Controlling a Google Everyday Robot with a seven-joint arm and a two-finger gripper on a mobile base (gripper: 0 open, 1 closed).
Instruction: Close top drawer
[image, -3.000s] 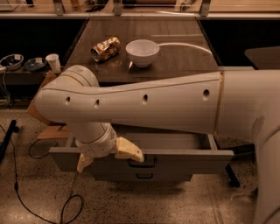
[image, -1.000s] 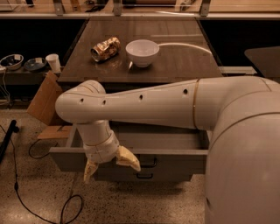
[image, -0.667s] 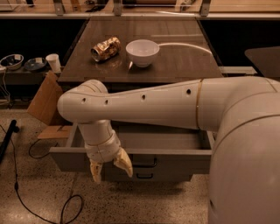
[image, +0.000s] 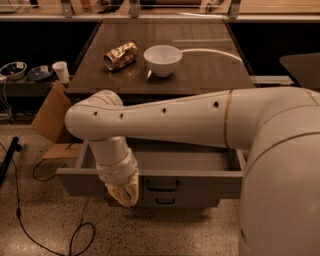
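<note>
The top drawer (image: 210, 184) is a wide grey drawer under the dark table, pulled out towards me with its inside showing. Its small dark bar handle (image: 162, 186) sits at the centre of the flat front. A lower drawer's handle (image: 165, 201) shows just beneath it. My gripper (image: 123, 194) hangs from the white arm (image: 165, 120) and points down. It is in front of the left part of the drawer front, left of the handle. I cannot tell whether it touches the front.
A crushed can (image: 120, 55) and a white bowl (image: 163, 59) stand on the table top (image: 210, 75). Cardboard (image: 50, 117) leans at the left. A paper cup (image: 61, 71) and dishes (image: 14, 69) sit on a low shelf. A black cable (image: 50, 235) lies on the floor.
The gripper has moved lower in front of the drawer front, turning to point down. The drawer stands open as before.
</note>
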